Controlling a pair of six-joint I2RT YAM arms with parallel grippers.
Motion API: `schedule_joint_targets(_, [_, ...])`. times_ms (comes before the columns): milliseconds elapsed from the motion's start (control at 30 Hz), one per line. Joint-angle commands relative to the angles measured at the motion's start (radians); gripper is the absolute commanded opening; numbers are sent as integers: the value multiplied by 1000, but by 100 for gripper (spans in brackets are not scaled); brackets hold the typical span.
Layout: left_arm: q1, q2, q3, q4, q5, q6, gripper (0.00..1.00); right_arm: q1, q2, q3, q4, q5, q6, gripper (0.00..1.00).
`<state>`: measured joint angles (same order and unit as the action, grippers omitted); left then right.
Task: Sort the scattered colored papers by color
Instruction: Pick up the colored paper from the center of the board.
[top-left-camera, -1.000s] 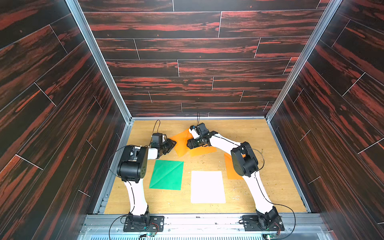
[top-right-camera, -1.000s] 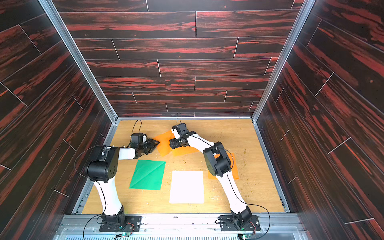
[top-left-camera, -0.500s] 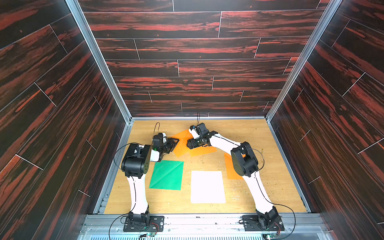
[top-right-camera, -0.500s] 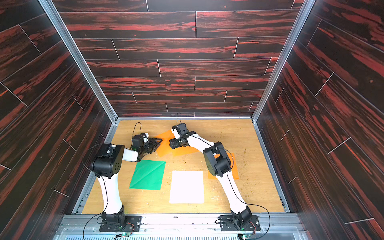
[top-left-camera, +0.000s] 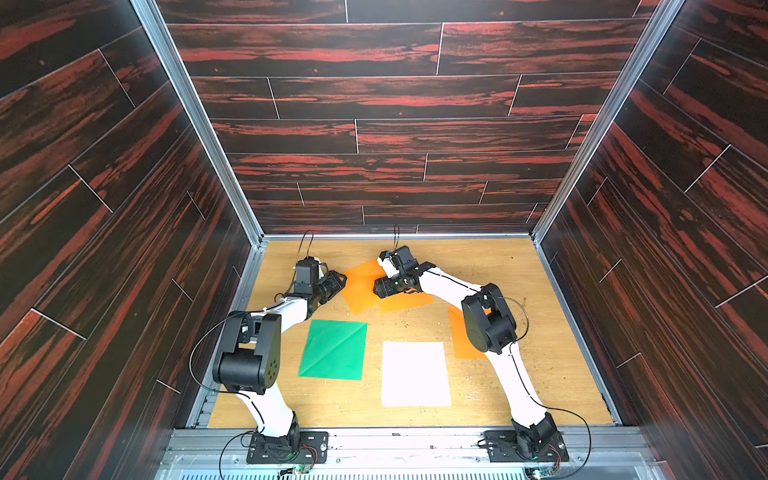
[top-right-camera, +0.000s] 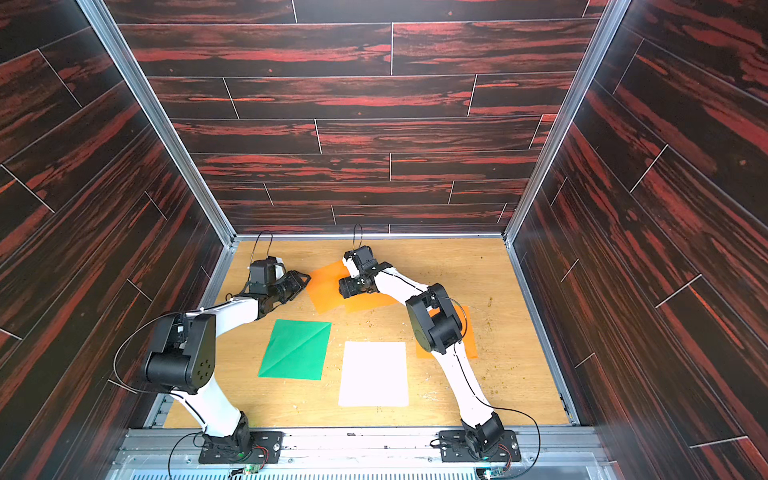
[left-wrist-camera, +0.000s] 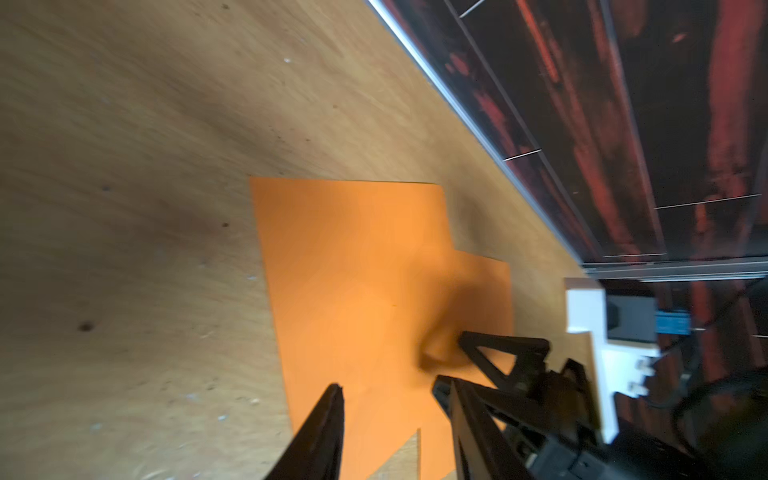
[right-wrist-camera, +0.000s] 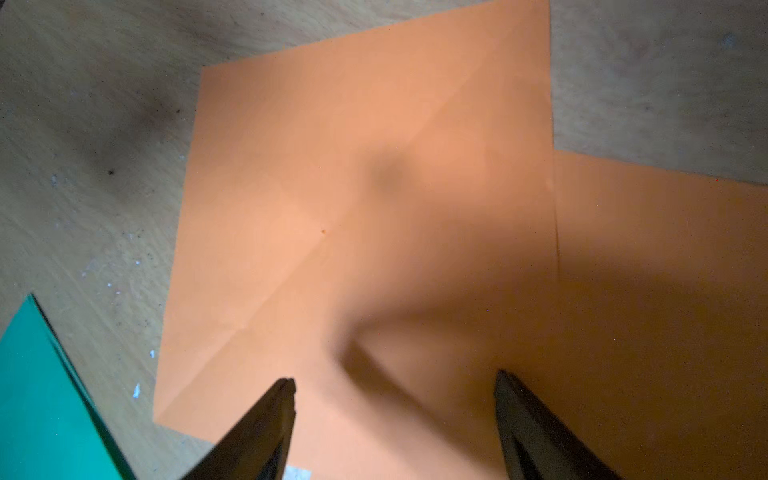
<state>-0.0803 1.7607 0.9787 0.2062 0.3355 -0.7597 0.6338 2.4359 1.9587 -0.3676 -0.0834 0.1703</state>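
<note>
Two overlapping orange papers (top-left-camera: 359, 291) (top-right-camera: 326, 293) lie at the back middle of the wooden floor. The upper one (right-wrist-camera: 353, 199) has a diagonal crease and the lower one (right-wrist-camera: 665, 270) sticks out beside it. My right gripper (right-wrist-camera: 395, 382) (top-left-camera: 377, 287) hovers open over them, holding nothing. At their left edge my left gripper (left-wrist-camera: 390, 395) (top-left-camera: 338, 282) is open too, with orange paper (left-wrist-camera: 353, 270) beyond its tips. A third orange paper (top-left-camera: 459, 340) lies partly under the right arm. A green paper (top-left-camera: 332, 349) and a white paper (top-left-camera: 415, 374) lie in front.
Dark wood-pattern walls (top-left-camera: 216, 232) with metal rails close in the floor on three sides. Crumbs dot the boards at the right (top-left-camera: 540, 361). In the left wrist view the right gripper's fingers (left-wrist-camera: 498, 349) stand close beside my left ones.
The left arm's elbow and wrist have shifted a little, while its gripper stays at the left edge of the orange papers. The right arm and the papers have not visibly moved.
</note>
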Motion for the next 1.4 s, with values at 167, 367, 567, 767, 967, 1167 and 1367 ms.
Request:
schedule_joint_targets(167, [5, 52, 103, -275, 13, 105, 42, 7, 47, -22, -62, 12, 1, 80])
schedule_joint_targets(367, [5, 118, 260, -487, -8, 191, 42, 10, 49, -22, -66, 17, 0, 80])
schedule_joint_targets(567, [5, 199, 345, -583, -34, 226, 43, 12, 53, -23, -66, 17, -2, 80])
schedule_joint_targets(767, [5, 230, 353, -585, -47, 219, 43, 12, 56, -22, -67, 17, -3, 80])
schedule_joint_targets(967, [3, 270, 357, -554, -41, 192, 44, 11, 61, -20, -67, 11, -2, 80])
schedule_joint_targets(1167, [-11, 327, 370, -519, -40, 165, 44, 12, 66, -20, -69, 9, -5, 81])
schedule_joint_targets(1367, [-34, 374, 380, -466, -21, 130, 44, 12, 71, -18, -68, 5, -4, 81])
